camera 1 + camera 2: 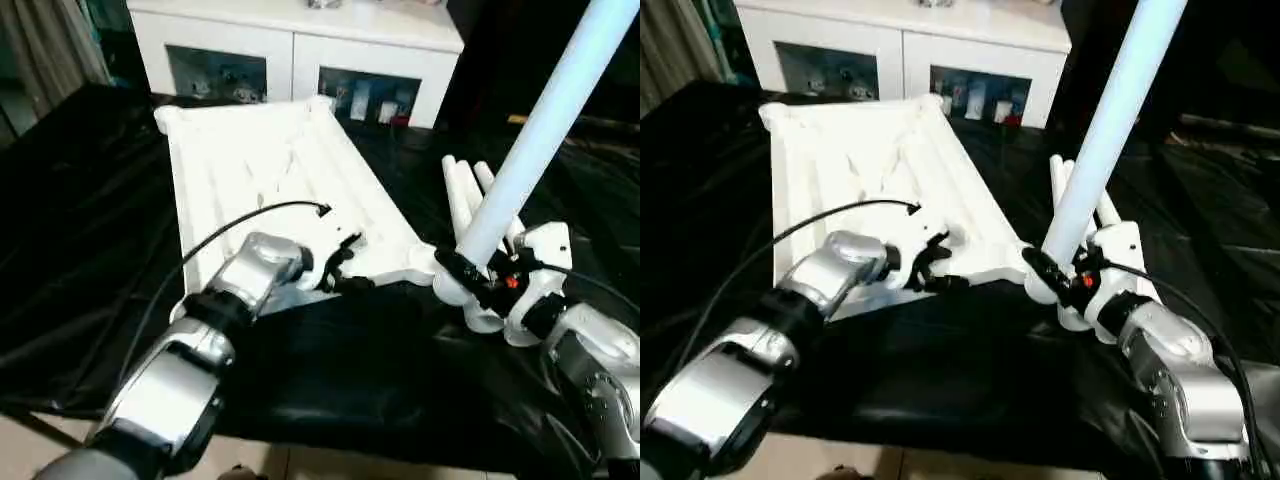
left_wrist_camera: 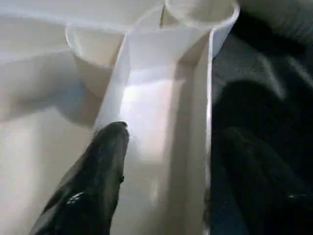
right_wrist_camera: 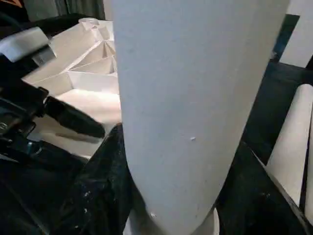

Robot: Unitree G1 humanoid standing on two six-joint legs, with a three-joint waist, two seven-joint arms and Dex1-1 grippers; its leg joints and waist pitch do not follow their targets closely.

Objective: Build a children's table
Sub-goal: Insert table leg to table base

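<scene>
The children's table top (image 1: 250,170) lies upside down on the black cover, ribs facing up. My left gripper (image 1: 345,270) is at its near edge and stands open. One finger (image 2: 98,186) rests inside the top and the other is outside the rim wall. My right gripper (image 1: 480,275) is shut on a white tube leg (image 1: 540,130). The leg stands tilted, rising to the upper right. Its lower end is beside the near right corner socket (image 1: 425,262); I cannot tell whether it is in the socket. More white legs (image 1: 462,195) lie on the cover behind my right gripper.
A white cabinet with glass doors (image 1: 300,50) stands behind the work table. The black cover (image 1: 350,370) is wrinkled and runs to the table's near edge, with floor showing below it. A cable (image 1: 240,220) arcs over my left wrist.
</scene>
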